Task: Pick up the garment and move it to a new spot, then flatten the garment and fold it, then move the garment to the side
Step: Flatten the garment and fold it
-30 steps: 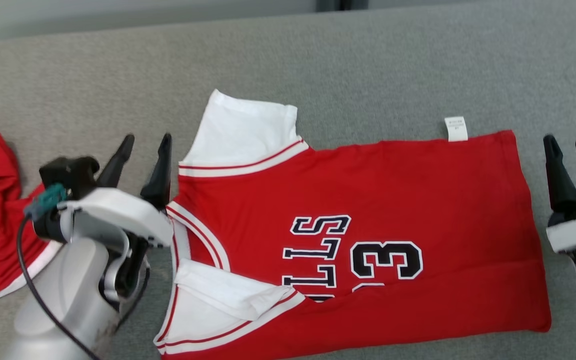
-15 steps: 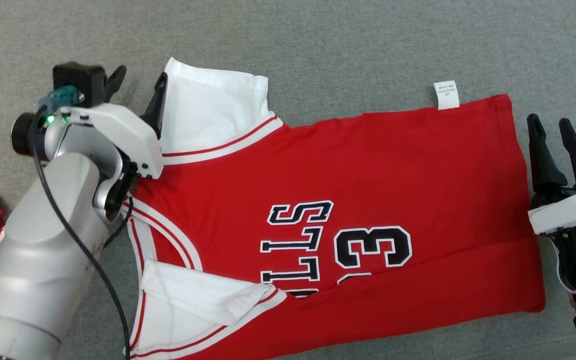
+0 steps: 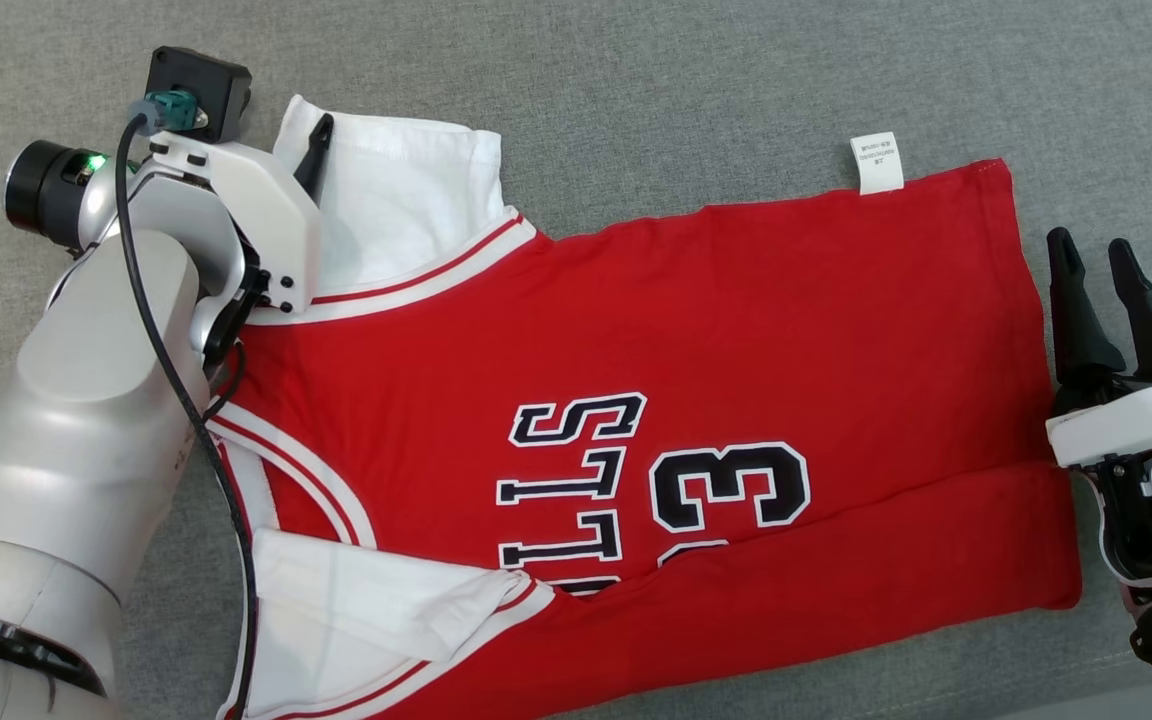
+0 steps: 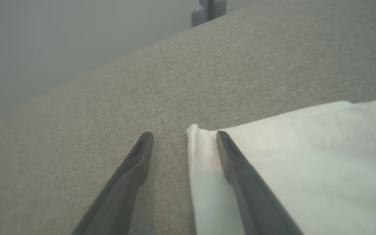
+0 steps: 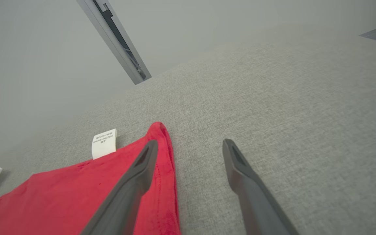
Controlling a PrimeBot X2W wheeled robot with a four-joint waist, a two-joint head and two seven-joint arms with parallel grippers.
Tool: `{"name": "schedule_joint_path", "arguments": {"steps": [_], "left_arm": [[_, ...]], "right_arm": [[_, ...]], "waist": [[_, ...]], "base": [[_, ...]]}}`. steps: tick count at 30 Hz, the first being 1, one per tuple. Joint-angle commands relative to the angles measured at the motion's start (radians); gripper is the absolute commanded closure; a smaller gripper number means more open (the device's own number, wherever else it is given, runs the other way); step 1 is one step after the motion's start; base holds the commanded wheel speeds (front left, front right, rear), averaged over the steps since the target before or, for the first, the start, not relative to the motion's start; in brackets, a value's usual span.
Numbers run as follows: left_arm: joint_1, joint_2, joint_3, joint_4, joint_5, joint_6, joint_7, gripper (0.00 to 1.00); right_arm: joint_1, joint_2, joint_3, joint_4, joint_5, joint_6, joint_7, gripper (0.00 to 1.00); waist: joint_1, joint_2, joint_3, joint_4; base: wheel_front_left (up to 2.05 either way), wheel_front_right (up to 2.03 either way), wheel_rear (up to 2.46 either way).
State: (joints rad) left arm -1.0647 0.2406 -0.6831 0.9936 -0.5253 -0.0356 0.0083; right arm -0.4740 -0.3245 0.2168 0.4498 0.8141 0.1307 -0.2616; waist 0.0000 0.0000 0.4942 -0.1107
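While the red jersey (image 3: 736,330) lies spread across the grey table (image 3: 636,80), its near edge folded up over part of the lettering, the left gripper (image 4: 184,137) sits at the corner of the far white sleeve (image 3: 406,200). Its fingers are parted, one over the sleeve and the other over bare table, gripping nothing. The right gripper (image 3: 1088,245) stands just beside the hem (a white label (image 3: 876,162) pokes out nearby), fingers likewise apart and empty.
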Motion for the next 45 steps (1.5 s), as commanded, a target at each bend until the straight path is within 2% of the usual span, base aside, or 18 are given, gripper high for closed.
{"name": "schedule_joint_path", "arguments": {"steps": [1,2,3,8,15,22,29,33,45], "left_arm": [[-0.020,0.000,-0.009,0.021,0.010,-0.007,-0.001,0.07],[-0.023,-0.005,-0.010,0.030,0.007,-0.012,-0.004,0.51],[-0.026,-0.010,-0.008,0.038,-0.001,-0.022,-0.008,1.00],[-0.030,-0.025,0.000,0.057,-0.029,-0.053,-0.041,1.00],[-0.008,-0.044,0.013,0.039,-0.067,-0.078,-0.111,1.00],[0.013,-0.066,0.000,-0.032,-0.102,-0.093,-0.174,1.00],[0.029,-0.082,-0.038,-0.101,-0.116,-0.096,-0.173,1.00],[0.036,-0.079,-0.056,-0.134,-0.120,-0.097,-0.172,1.00],[0.050,-0.053,-0.080,-0.189,-0.127,-0.095,-0.155,1.00]], "right_arm": [[-0.009,-0.005,-0.006,-0.002,0.000,0.000,-0.006,0.00],[-0.009,-0.006,-0.009,-0.001,-0.001,0.000,-0.006,0.00],[-0.009,-0.007,-0.010,-0.001,-0.002,0.000,-0.006,0.00],[-0.018,-0.019,-0.016,-0.002,-0.010,0.000,-0.006,0.00],[-0.054,-0.077,0.027,0.013,-0.065,0.000,0.003,0.00],[-0.128,-0.151,0.072,0.090,-0.078,0.000,0.102,0.00],[-0.181,-0.243,0.161,0.166,-0.069,0.000,0.235,0.00],[-0.203,-0.288,0.219,0.188,-0.096,0.000,0.259,0.00],[-0.260,-0.316,0.359,0.197,-0.073,0.000,0.263,0.00]], "waist": [[0.0000,0.0000,0.001,0.001],[0.0000,0.0000,0.002,0.002],[0.0000,0.0000,0.001,0.003],[0.0000,0.0000,-0.006,0.019],[0.0000,0.0000,-0.023,0.056],[0.0000,0.0000,-0.033,0.117],[0.0000,0.0000,-0.040,0.165],[0.0000,0.0000,-0.044,0.176],[0.0000,0.0000,-0.040,0.181]], "base": [[0.00,0.00,0.00],[0.00,0.00,0.00],[0.00,0.00,0.00],[0.00,0.00,0.00],[0.00,0.00,0.00],[0.00,0.00,0.00],[0.00,0.00,0.00],[0.00,0.00,0.00],[0.00,0.00,0.00]]}}
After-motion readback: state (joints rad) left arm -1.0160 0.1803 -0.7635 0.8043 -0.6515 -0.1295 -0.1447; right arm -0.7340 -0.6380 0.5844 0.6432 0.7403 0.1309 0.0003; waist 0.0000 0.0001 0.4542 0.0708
